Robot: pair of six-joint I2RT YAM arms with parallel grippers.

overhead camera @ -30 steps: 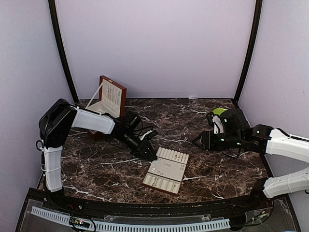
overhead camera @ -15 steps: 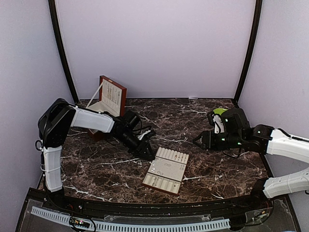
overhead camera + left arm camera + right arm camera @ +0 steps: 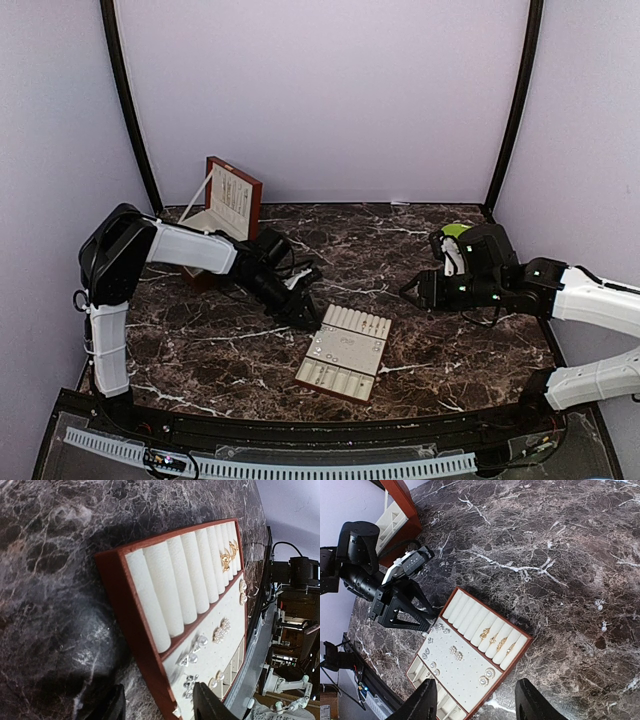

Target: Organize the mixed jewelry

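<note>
The cream jewelry tray (image 3: 345,352) with a red-brown rim lies at the table's middle. In the right wrist view the tray (image 3: 526,642) holds gold rings (image 3: 495,641) in its rolls and several pearl and silvery earrings (image 3: 455,652) on its pad. Two tiny silvery pieces (image 3: 601,615) lie loose on the marble to its right. My left gripper (image 3: 307,317) is open, low at the tray's left corner; in its wrist view the left gripper (image 3: 162,705) straddles the rim (image 3: 115,590), beside silvery studs (image 3: 192,655). My right gripper (image 3: 408,293) is open and empty, above the table right of the tray (image 3: 477,700).
An open red-brown wooden box (image 3: 232,198) with a cream lining stands at the back left, also in the right wrist view (image 3: 402,502). Dark marble table (image 3: 450,350) with curved black posts at the back corners.
My left gripper has shifted only slightly at the tray's left corner. The right arm and the tray have not moved.
</note>
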